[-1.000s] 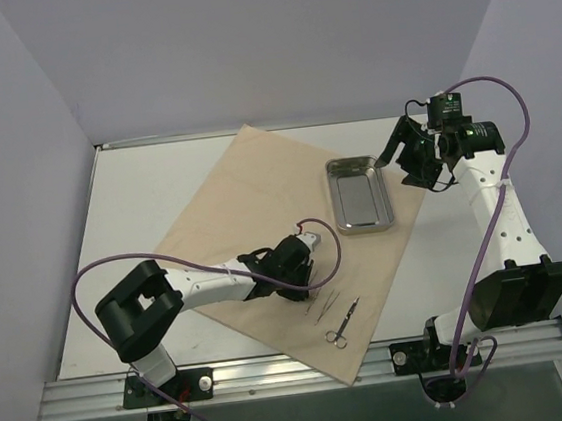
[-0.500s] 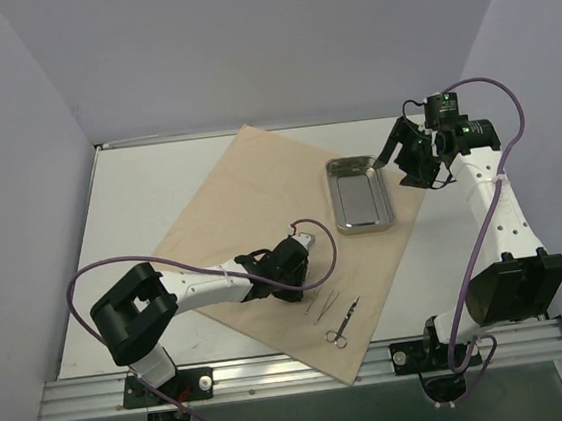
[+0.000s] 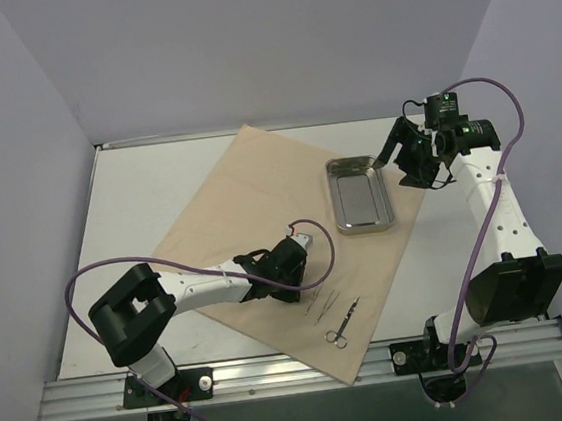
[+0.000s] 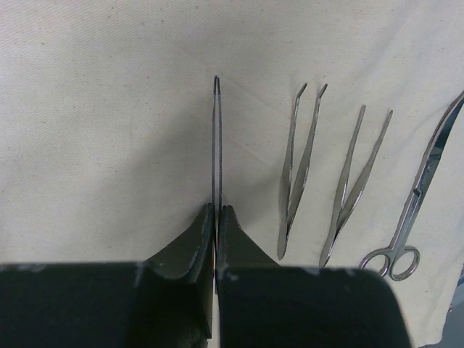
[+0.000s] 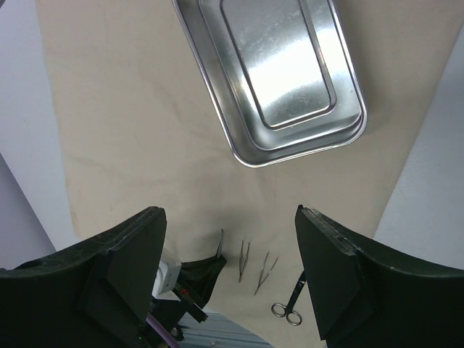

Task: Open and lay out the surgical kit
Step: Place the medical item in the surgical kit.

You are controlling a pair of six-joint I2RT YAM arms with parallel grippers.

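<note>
Left claw [image 4: 217,214] clenched on thin steel tool [image 4: 216,138] over tan sheet [image 4: 101,109]. Two tweezers [image 4: 301,167] and scissors [image 4: 420,203] lie on sheet, just right of claw. Right claw [image 5: 228,217] spread wide, empty, above tray [image 5: 279,72] on sheet's far side.

Bright, even light comes down from above. The white table [image 3: 148,184] looks sharp out to its far left corner. My steel tray [image 5: 286,61] has a white shine on its floor. My left gripper [image 4: 216,212] looks dark and fuzzy up close, and a soft grey shadow lies on the wrap sheet [image 4: 109,109] beside the tweezers [image 4: 216,138] it holds. My right gripper [image 5: 228,217] looks dark and blurry too.
</note>
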